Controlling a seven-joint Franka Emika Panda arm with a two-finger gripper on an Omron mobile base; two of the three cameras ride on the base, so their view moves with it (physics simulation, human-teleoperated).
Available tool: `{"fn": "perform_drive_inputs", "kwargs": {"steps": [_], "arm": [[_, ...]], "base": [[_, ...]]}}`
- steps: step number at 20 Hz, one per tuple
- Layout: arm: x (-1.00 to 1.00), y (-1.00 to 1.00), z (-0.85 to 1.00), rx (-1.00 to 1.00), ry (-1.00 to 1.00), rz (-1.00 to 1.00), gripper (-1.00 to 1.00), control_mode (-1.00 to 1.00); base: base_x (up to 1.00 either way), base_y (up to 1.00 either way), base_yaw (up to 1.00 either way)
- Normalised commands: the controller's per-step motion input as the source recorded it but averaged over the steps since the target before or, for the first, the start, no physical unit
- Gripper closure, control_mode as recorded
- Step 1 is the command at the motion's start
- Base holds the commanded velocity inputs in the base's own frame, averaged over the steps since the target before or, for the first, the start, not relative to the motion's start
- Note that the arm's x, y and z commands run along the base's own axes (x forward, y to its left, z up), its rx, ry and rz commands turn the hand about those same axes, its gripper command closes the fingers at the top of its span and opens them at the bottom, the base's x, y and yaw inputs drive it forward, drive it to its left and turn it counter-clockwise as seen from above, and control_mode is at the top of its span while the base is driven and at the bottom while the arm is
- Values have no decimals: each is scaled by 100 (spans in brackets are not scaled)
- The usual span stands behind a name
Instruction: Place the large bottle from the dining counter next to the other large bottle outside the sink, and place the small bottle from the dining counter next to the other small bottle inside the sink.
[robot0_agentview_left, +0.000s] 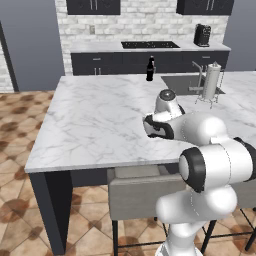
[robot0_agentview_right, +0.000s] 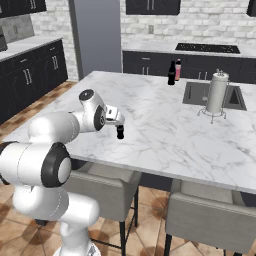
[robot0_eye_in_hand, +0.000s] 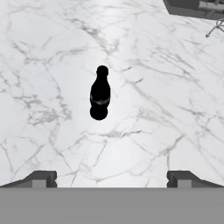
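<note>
A small black bottle (robot0_eye_in_hand: 99, 94) stands upright on the white marble dining counter (robot0_agentview_right: 165, 130), near its front edge. My gripper (robot0_eye_in_hand: 111, 179) hangs open just above it, fingertips wide apart with nothing between them. From the right base view the same small bottle (robot0_agentview_right: 120, 132) sits right under the gripper (robot0_agentview_right: 119, 121). At the far side, the pink-orange large bottle (robot0_agentview_right: 178, 70) stands next to the all-dark large bottle (robot0_agentview_right: 171, 73), left of the sink (robot0_agentview_right: 192, 95). The dark bottle (robot0_agentview_left: 149, 68) also shows beside the sink (robot0_agentview_left: 177, 82). The other small bottle in the sink is hidden.
A grey faucet (robot0_agentview_left: 199, 75) rises at the sink, and a paper towel roll on a wire stand (robot0_agentview_right: 217, 95) stands on the counter in front of the basin. Grey-seated stools (robot0_agentview_right: 107, 187) are tucked under the counter's near edge. A wide marble stretch separates gripper and sink.
</note>
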Motion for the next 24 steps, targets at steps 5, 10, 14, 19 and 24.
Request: {"fn": "perform_drive_inputs", "kwargs": {"steps": [5, 10, 14, 19, 24], "arm": [[20, 0, -12, 0, 0, 0, -100, -100], [24, 0, -17, 0, 0, 0, -100, -100], [22, 0, -16, 0, 0, 0, -100, -100], [24, 0, -15, 0, 0, 0, -100, -100], [19, 0, -11, 0, 0, 0, -100, -100]], "base": [[0, 0, 0], [0, 0, 0], [0, 0, 0], [0, 0, 0], [0, 0, 0]]}}
